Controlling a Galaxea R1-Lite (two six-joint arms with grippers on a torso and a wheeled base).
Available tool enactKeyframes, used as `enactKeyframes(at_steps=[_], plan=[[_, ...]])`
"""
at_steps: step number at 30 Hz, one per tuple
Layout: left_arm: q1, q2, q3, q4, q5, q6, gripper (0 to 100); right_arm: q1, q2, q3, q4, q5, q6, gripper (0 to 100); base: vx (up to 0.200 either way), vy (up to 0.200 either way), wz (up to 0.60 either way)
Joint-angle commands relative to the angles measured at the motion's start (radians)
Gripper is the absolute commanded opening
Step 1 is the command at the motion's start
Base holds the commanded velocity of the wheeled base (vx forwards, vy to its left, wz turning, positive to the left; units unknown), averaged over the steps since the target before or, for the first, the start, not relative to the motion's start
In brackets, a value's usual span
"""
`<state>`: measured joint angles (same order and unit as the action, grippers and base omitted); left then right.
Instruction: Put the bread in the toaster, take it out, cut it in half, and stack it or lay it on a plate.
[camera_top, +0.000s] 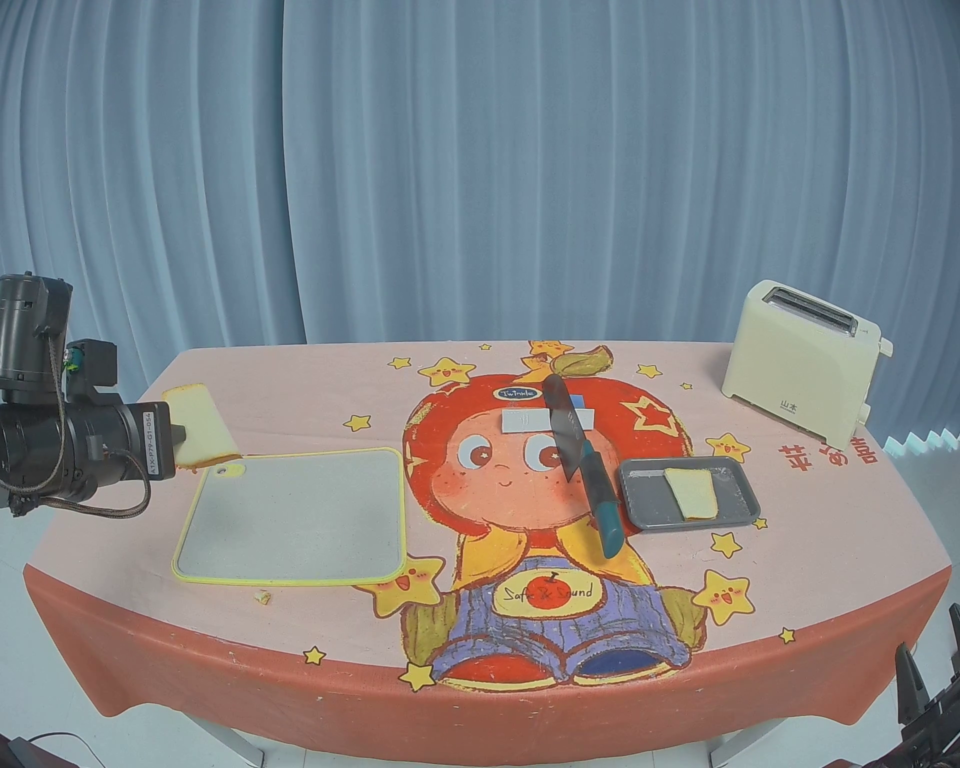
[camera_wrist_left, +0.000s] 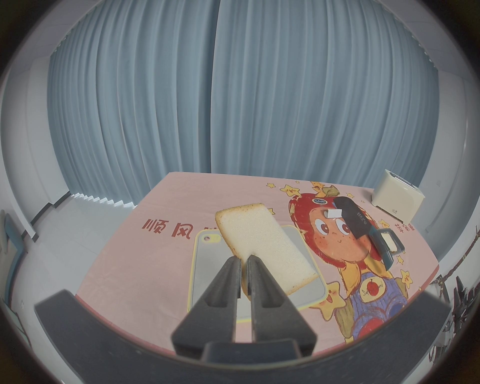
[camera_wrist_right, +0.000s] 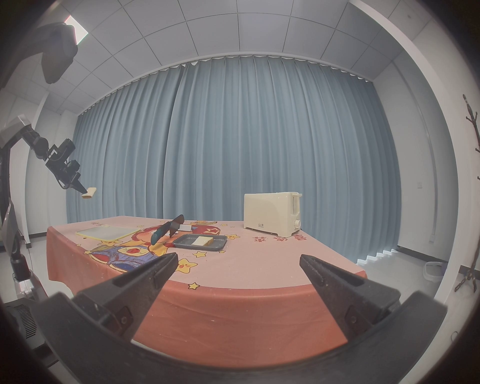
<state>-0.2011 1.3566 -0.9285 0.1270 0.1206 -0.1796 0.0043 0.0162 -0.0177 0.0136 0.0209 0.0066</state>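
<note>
A slice of bread (camera_top: 200, 425) hangs in the air above the table's left side, over the far edge of the cutting board (camera_top: 295, 515). My left gripper (camera_wrist_left: 242, 261) is shut on the bread (camera_wrist_left: 265, 245) at one long edge; from the right wrist view this bread (camera_wrist_right: 89, 192) floats well above the table. A cream toaster (camera_top: 803, 360) stands at the far right. A second piece of bread (camera_top: 692, 493) lies on a dark grey tray (camera_top: 645, 500). A knife (camera_top: 585, 465) with a teal handle rests propped on a stand at the centre. My right gripper (camera_wrist_right: 239, 272) is open, low beside the table's right front.
A small crumb (camera_top: 262, 597) lies on the tablecloth near the cutting board's front edge. A white block (camera_top: 545, 420) holds up the knife blade. Blue curtains close off the space behind the table.
</note>
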Motion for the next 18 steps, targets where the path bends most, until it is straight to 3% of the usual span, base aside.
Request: enactKeyframes(at_steps=[1,4,18], plan=[[-0.001,-0.001,0.007,0.006,-0.007,-0.003,0,0.000,-0.016,0.015,0.000,0.001,0.001,100,0.000,0.000,0.00],[-0.001,-0.001,0.023,0.000,-0.006,-0.003,0,0.000,-0.016,0.015,0.000,0.001,0.000,100,0.000,0.000,0.00],[-0.003,-0.002,0.025,0.002,-0.006,-0.001,0,0.000,-0.016,0.015,0.000,0.001,0.000,100,0.000,-0.200,0.00]])
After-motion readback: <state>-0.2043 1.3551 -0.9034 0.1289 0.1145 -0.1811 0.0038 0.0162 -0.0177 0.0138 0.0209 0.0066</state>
